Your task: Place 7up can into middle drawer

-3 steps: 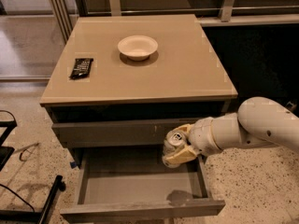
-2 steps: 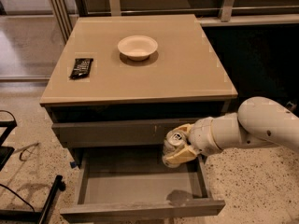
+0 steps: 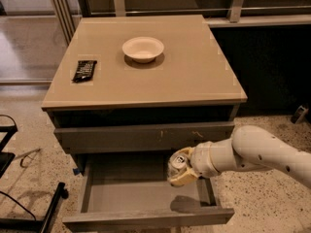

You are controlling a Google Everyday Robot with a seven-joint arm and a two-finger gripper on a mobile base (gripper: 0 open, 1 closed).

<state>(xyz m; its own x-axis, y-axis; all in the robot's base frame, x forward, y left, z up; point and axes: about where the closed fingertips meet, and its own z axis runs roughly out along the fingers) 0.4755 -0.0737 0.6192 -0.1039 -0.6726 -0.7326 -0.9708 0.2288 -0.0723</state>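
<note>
My gripper (image 3: 181, 168) reaches in from the right on a white arm and is shut on the 7up can (image 3: 177, 164). The can's silver top with its pull tab faces the camera. It hangs above the right part of the middle drawer (image 3: 146, 194), which is pulled open and shows a grey floor and sides. The can's shadow falls on the drawer floor below it. The drawer's plain front edge is at the bottom of the view.
A closed grey drawer front (image 3: 146, 136) with pale scratch marks sits above the open drawer. On the tan cabinet top (image 3: 194, 76) stand a white bowl (image 3: 143, 48) and a dark snack packet (image 3: 84, 70). A black stand (image 3: 29, 217) is at the left on the speckled floor.
</note>
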